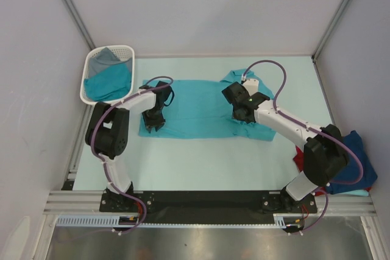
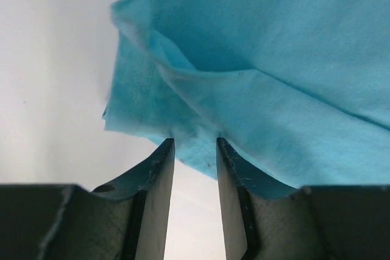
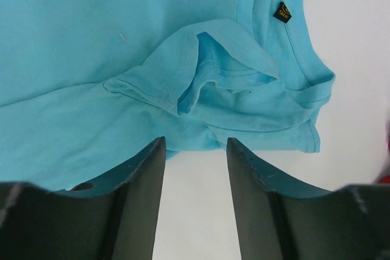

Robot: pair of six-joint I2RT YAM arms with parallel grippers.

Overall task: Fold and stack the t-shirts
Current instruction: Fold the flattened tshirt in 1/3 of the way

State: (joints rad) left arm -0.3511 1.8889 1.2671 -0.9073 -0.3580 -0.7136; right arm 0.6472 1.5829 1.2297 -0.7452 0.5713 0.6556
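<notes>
Left pincer [image 2: 195,143] and right pincer [image 3: 195,141] hang spread over a flat teal cloth t-shirt [image 1: 195,108]. Folding looks barely begun; stacking remains.

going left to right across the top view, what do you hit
white basket → left gripper → right gripper → navy t-shirt; the spread teal t-shirt spans both grippers, so left out
</notes>
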